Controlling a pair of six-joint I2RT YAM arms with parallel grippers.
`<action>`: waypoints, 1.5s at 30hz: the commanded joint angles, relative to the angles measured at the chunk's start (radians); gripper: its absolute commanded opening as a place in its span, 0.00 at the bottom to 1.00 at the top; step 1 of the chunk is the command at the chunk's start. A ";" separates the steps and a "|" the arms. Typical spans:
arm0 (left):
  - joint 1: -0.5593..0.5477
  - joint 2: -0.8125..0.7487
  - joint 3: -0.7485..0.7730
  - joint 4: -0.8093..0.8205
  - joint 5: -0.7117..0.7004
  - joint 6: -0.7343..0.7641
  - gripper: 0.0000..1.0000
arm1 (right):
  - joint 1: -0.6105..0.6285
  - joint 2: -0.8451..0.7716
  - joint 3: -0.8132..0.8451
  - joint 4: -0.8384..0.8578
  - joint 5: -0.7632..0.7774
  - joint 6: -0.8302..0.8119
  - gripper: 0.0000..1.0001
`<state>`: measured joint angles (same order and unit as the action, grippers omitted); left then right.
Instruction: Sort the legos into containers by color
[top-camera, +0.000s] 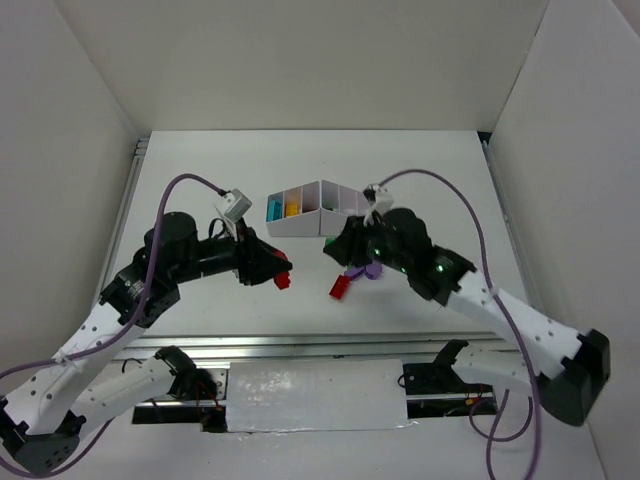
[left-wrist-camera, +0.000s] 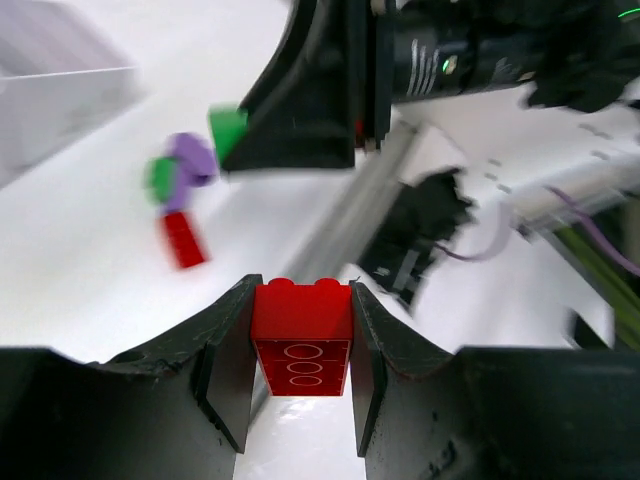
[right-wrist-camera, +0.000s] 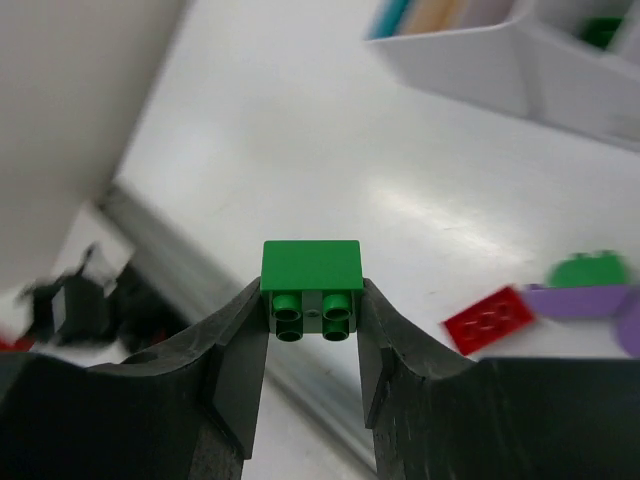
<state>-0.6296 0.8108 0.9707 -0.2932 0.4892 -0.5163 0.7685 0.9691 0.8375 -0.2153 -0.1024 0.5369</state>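
My left gripper (left-wrist-camera: 301, 350) is shut on a red lego (left-wrist-camera: 301, 335), held above the table in front of the white divided tray (top-camera: 305, 224). My right gripper (right-wrist-camera: 312, 322) is shut on a green lego (right-wrist-camera: 311, 288), also raised, just right of the left one (top-camera: 334, 246). A loose red lego (top-camera: 341, 288), purple pieces (top-camera: 362, 270) and a green piece (right-wrist-camera: 590, 268) lie on the table under the right arm. The tray holds a light blue lego (top-camera: 273, 209), a yellow one (top-camera: 292, 209) and a green one (right-wrist-camera: 600, 30).
The tray (right-wrist-camera: 480, 70) stands at mid table, just beyond both grippers. White walls enclose the table on three sides. A metal rail (top-camera: 300, 345) runs along the near edge, with cables and the arm bases below it.
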 joint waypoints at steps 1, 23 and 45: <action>0.007 -0.019 0.072 -0.224 -0.314 0.097 0.00 | -0.044 0.184 0.260 -0.200 0.331 0.041 0.00; 0.005 -0.088 -0.079 -0.273 -0.498 0.133 0.00 | -0.150 0.861 0.893 -0.501 0.434 -0.008 0.17; 0.008 -0.087 -0.079 -0.267 -0.471 0.141 0.00 | -0.170 0.987 1.017 -0.513 0.420 -0.034 0.52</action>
<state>-0.6247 0.7334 0.8879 -0.5991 0.0006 -0.3943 0.6022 1.9549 1.8065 -0.7300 0.3202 0.5106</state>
